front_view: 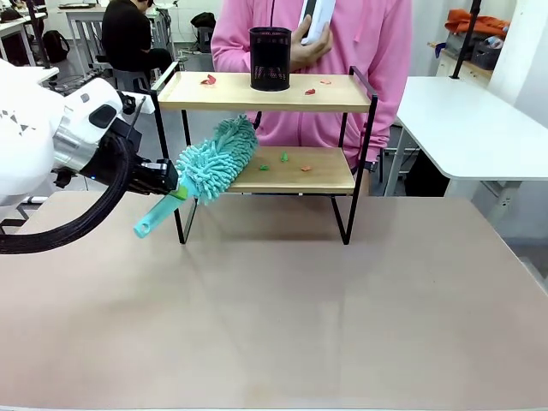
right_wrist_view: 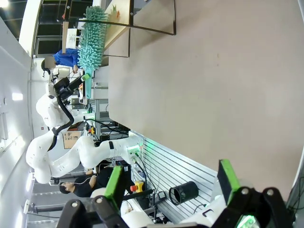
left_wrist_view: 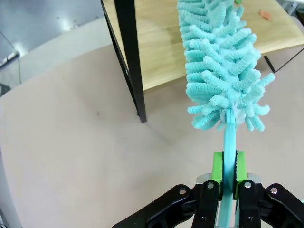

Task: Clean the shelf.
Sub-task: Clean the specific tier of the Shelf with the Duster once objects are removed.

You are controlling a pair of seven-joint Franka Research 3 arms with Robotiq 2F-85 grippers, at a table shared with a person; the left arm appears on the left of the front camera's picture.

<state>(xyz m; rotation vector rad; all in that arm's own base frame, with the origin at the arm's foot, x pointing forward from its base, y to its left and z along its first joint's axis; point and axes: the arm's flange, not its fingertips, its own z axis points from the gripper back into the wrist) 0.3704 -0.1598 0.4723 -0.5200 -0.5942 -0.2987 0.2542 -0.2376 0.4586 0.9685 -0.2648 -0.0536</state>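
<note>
The shelf stands at the far middle of the table, two wooden boards in a black frame. Red scraps lie on its top board, green and red scraps on the lower one. My left gripper is shut on the handle of a teal fluffy duster, whose head rests over the left end of the lower board. In the left wrist view the left gripper clamps the duster stem, with the shelf beyond. My right gripper stands open and holds nothing, far from the shelf.
A black mesh cup stands on the top board. A person in a pink top stands right behind the shelf, one hand holding a white object. A white table lies at the right. The brown tabletop stretches in front.
</note>
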